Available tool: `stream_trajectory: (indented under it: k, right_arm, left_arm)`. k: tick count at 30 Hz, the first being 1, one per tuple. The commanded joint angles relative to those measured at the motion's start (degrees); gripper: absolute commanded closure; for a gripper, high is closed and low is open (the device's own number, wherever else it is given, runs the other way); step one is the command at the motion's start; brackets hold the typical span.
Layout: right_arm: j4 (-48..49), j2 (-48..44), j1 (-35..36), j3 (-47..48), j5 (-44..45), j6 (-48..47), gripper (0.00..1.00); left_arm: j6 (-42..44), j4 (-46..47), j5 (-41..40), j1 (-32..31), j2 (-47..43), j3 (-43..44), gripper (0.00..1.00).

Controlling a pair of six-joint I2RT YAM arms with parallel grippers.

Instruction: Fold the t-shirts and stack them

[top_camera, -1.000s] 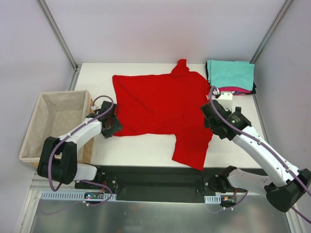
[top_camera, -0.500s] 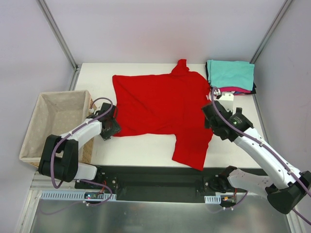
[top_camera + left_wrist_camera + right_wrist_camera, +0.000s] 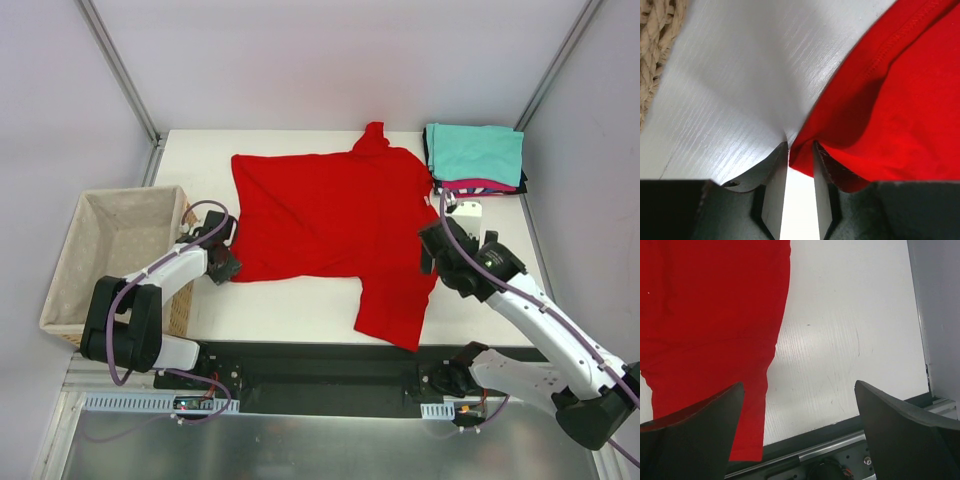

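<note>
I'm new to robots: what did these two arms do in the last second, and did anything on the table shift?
The left gripper narrowed its jaws around the near-left corner of the bright red cloth t-shirt; a slim gap still shows. The right gripper, wide open, drew back toward the near edge. The shirt, the folded stack topped in teal and the woven wicker basket stayed put.

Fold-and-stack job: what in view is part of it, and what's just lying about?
Part of the job:
- red shirt, spread out, not yet folded
- stack of folded shirts, teal on top

Lying about:
- basket, at far left
</note>
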Motion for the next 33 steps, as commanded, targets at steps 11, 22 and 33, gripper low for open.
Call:
stream_trajectory:
  k: [11,22,33]
  right_arm:
    - [-2.01,-1.41,1.03,-0.42,-0.30,1.73,0.03]
    - [-3.68,-2.90,1.47,-0.69,0.23,2.08,0.03]
    - [3.86,-6.84,3.05,-11.99,-10.03,3.75,0.03]
  left_arm:
    - [-0.85,2.09,4.61,0.12,3.61,-0.47,0.69]
    - [-1.20,4.38,6.28,0.04,5.90,-1.17,0.82]
    - [-0.41,4.64,6.54,0.12,3.09,-1.96,1.00]
